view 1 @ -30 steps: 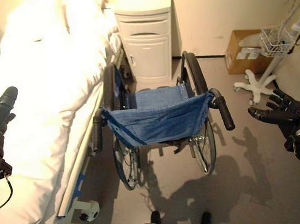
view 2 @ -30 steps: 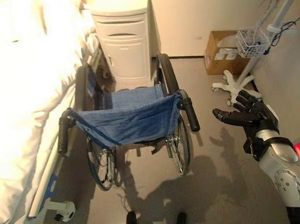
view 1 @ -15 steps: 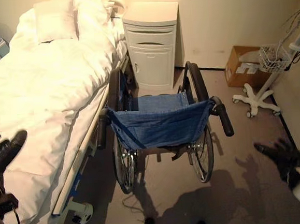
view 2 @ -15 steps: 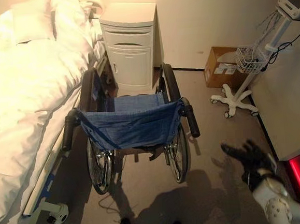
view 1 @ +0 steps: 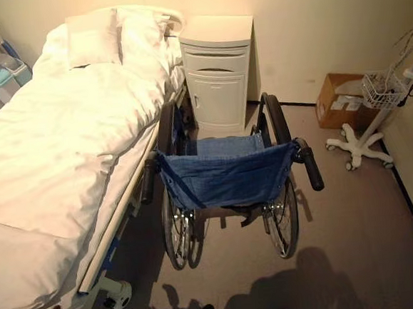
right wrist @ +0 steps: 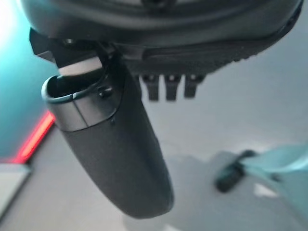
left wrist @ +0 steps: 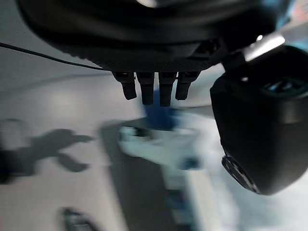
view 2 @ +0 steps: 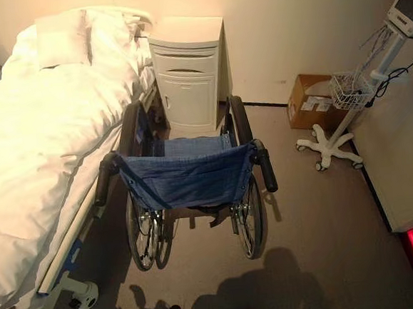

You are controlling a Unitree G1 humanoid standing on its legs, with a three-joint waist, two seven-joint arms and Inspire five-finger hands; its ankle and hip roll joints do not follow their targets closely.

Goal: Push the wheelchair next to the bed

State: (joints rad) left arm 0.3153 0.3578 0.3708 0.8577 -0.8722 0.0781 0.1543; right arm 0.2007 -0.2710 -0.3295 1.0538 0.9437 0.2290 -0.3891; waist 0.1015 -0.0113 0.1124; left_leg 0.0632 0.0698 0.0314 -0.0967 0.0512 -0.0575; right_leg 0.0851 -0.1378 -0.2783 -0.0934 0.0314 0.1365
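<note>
Beside the bed (view 1: 64, 158) stands the wheelchair (view 1: 226, 174); both hands (left wrist: 159, 33) (right wrist: 159, 38) hang released.

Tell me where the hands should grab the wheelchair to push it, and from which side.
Grip the two black push handles at the top of the wheelchair backrest, one per hand, coming from behind. They stick out toward the robot, bare, and the seat faces away toward the white cabinet; the bed lies along its left.

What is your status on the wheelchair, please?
Left hand and right hand open, off the handles. Wheelchair parked beside the bed, facing the cabinet. Nothing blocking.
</note>
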